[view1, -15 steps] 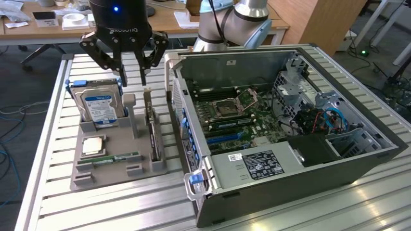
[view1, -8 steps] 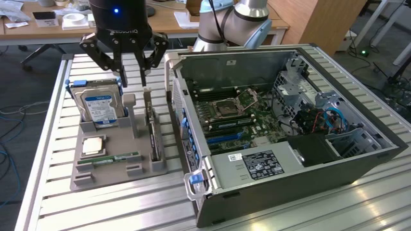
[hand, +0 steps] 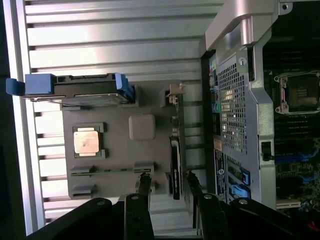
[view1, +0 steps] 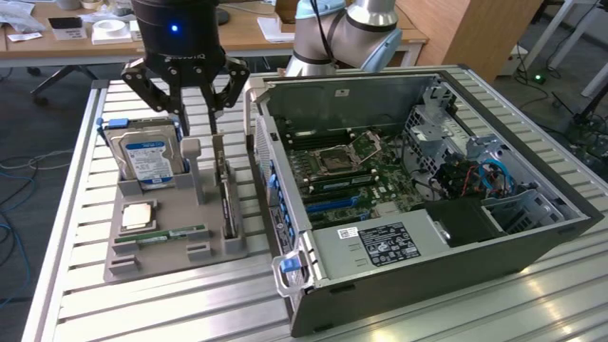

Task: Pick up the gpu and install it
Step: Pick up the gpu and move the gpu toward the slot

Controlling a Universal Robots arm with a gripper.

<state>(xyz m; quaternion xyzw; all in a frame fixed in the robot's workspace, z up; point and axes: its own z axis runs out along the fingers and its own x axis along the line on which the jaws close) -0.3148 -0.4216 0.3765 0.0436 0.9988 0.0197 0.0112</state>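
Item one, to the exterior view's left of the black two-fingered gripper (view1: 198, 125) (hand: 168, 186) and lower: a silver hard drive with a blue label and blue side rails (view1: 147, 153) (hand: 85, 90), stood on edge in a slot, likely so its broad faces can be pinched. Item two, beneath the gripper on the same side: a square gold-topped processor chip (view1: 138, 214) (hand: 86, 141) lying flat in a recess, and beside it a narrow green memory stick (view1: 166, 234) (hand: 107, 171). All sit in a moulded grey parts tray (view1: 204, 249) (hand: 120, 155) on the slatted aluminium table (view1: 142, 313) (hand: 125, 45). Item three: the gripper itself, fingers apart with nothing clamped. Directly below its gap, the thin dark gpu card (view1: 226, 203) (hand: 175, 167) stands on edge in its tray slot, not yet lifted. Item four, to the exterior view's right of the gripper: an open dark steel computer case (view1: 428, 285) (hand: 235, 100), laid on its side so its green motherboard (view1: 342, 171) faces upward.
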